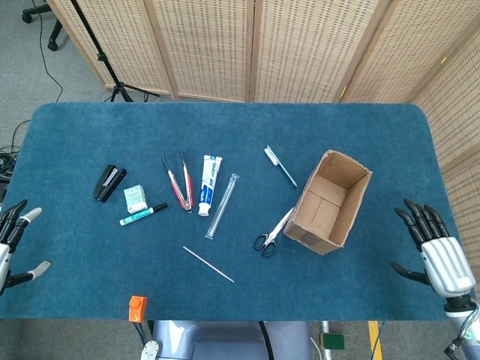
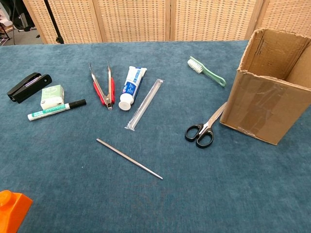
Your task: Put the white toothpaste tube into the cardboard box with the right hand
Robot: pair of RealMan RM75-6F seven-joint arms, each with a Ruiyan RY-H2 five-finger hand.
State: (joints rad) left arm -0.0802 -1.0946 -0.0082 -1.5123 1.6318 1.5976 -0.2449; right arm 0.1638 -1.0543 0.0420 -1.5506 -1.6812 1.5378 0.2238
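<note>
**Tube untouched, both hands empty at near table edge**

Landmark used: box (image 1: 330, 202).

An orange block (image 1: 136, 307) is seen at the near edge, far left of the box. The right hand (image 1: 435, 253) is held off the near right edge, right of the box, fingers spread, nothing gripped. The left hand (image 1: 13, 241) is seen at the far left edge, well apart from the box, fingers apart and empty. Neither hand is caught in the chest view.

A thin metal rod (image 2: 129, 158) is laid near-left of the box. Scissors (image 2: 203, 130) are placed just at the box's left near corner, blades toward it. A clear straw sleeve (image 2: 144, 103) is found left of the box. Just beyond it, the tube (image 2: 132, 87) is laid flat on the table (image 1: 225, 127), well left of the box, cap end nearer the robot. Red tongs (image 2: 102, 85) are beside the tube, further left. A marker (image 2: 56, 110), green packet (image 2: 52, 95) and stapler (image 2: 28, 87) are furthest left. A toothbrush (image 2: 206, 71) is set beyond the box's left side.

The box is open-topped and upright.
</note>
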